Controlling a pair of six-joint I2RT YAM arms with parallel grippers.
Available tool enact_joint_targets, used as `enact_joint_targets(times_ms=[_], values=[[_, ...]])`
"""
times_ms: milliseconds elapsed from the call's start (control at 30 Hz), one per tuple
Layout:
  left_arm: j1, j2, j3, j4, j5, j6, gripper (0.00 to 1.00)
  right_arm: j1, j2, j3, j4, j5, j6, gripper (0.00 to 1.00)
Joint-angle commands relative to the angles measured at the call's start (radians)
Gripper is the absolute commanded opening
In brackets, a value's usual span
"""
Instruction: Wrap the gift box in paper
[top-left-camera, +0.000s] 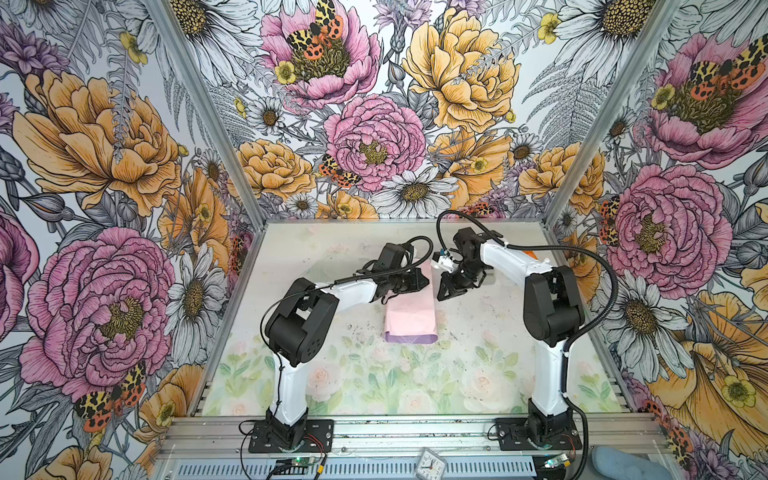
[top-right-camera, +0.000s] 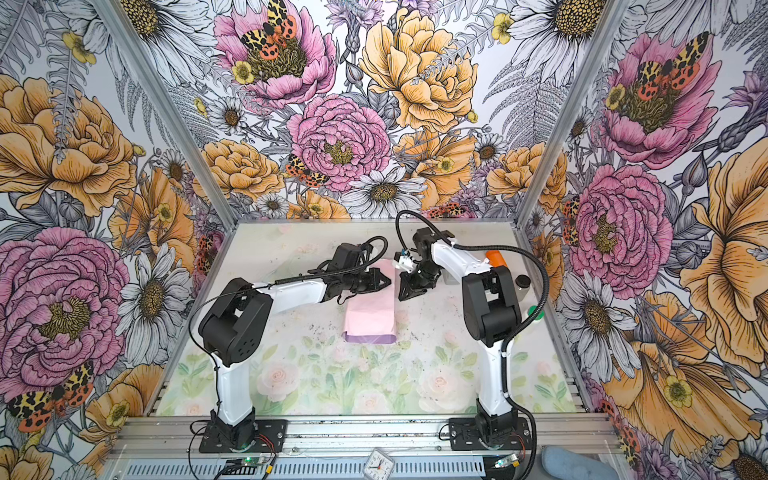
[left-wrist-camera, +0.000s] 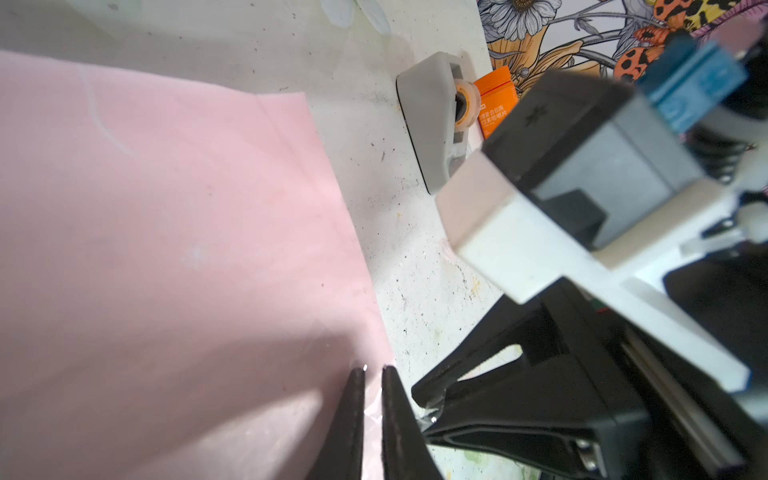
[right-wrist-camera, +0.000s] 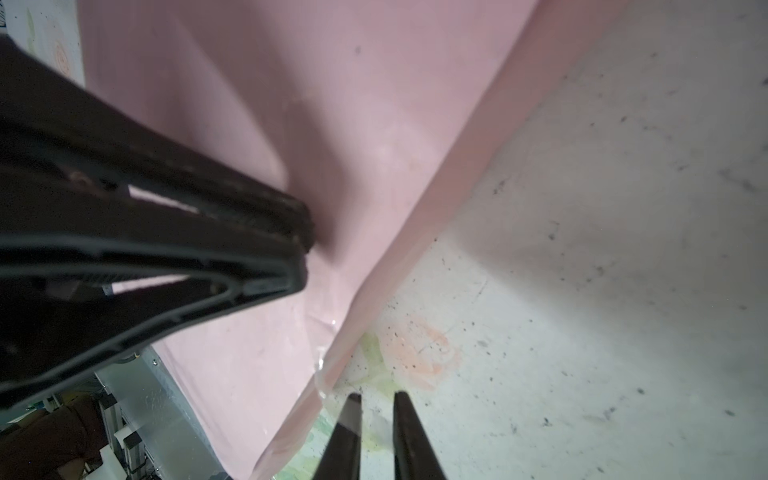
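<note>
Midway across the tabletop, you had the thin pink sheet of paper, lilac along its front edge, folded into a raised bundle. Your left gripper had its jaws closed tip to tip at the paper's far end. Your right gripper hovered beside that edge above the tabletop, jaws a narrow slit apart, holding nothing.

Orange packet, table's right edge: white Chinese print with a letter B, remainder blurred. Clock numerals too small to read.
</note>
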Motion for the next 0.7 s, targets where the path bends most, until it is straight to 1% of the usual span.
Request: enact_joint_targets(times_ms=[0,67,167,400,500,567,667], values=[[-0.008,0.007,-0.035,-0.054,-0.037,0.031,0.13,-0.009,-0.052,-0.015,0.002,0.025,-0.005,0.21],[-0.008,0.008,-0.036,-0.055,-0.035,0.031,0.13,-0.016,-0.075,-0.033,0.001,0.036,-0.003,0.26],[-0.009,0.009,-0.035,-0.054,-0.033,0.031,0.13,-0.037,-0.115,-0.07,0.002,0.054,0.008,0.29],[-0.008,0.009,-0.033,-0.055,-0.029,0.032,0.13,-0.07,-0.255,-0.116,0.001,0.095,0.051,0.32],[-0.008,0.012,-0.033,-0.054,-0.027,0.032,0.13,-0.063,-0.296,-0.109,0.017,0.069,0.083,0.31],[-0.009,0.01,-0.031,-0.055,-0.027,0.033,0.13,-0.05,-0.314,-0.111,0.06,0.058,0.119,0.29],[-0.01,0.01,-0.031,-0.054,-0.028,0.033,0.13,-0.024,-0.323,-0.119,0.134,0.039,0.179,0.2]])
